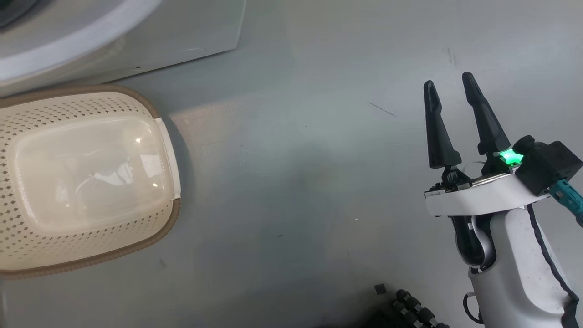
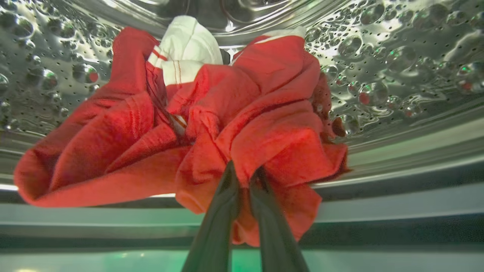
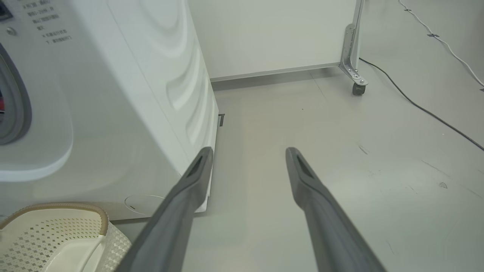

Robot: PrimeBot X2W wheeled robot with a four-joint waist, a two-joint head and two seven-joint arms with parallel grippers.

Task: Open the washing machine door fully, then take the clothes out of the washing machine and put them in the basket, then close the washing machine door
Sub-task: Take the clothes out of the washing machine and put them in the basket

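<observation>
In the left wrist view, the left gripper [image 2: 245, 170] was clenched on a fold of the red fabric garments [image 2: 264, 113], its two long dark fingers pinched close with cloth bunched round their tips. The heap lay inside the perforated steel drum [image 2: 397, 56], and a piece of white cloth [image 2: 189, 41] with red stitching stood up behind the red.

In the head view, the small cream plastic basket [image 1: 68, 109] with its brown woven-look rim sat on the grey floor [image 1: 296, 182] just beside the large white front-loading washing machine [image 1: 136, 41], its glossy bottom catching the light.

Well apart to the right, the right gripper [image 1: 447, 80] hung released over the floor, fingers spread, a green light [image 1: 510, 157] glowing at their base. Its wrist view had the same spread fingers [image 3: 248, 151] near the washer's front corner, with the grey rubber gasket [image 3: 15, 109] at the left edge, the basket [image 3: 45, 230] low left, and a white panel [image 3: 272, 34] on a castor and a black cable [image 3: 416, 105] further right
</observation>
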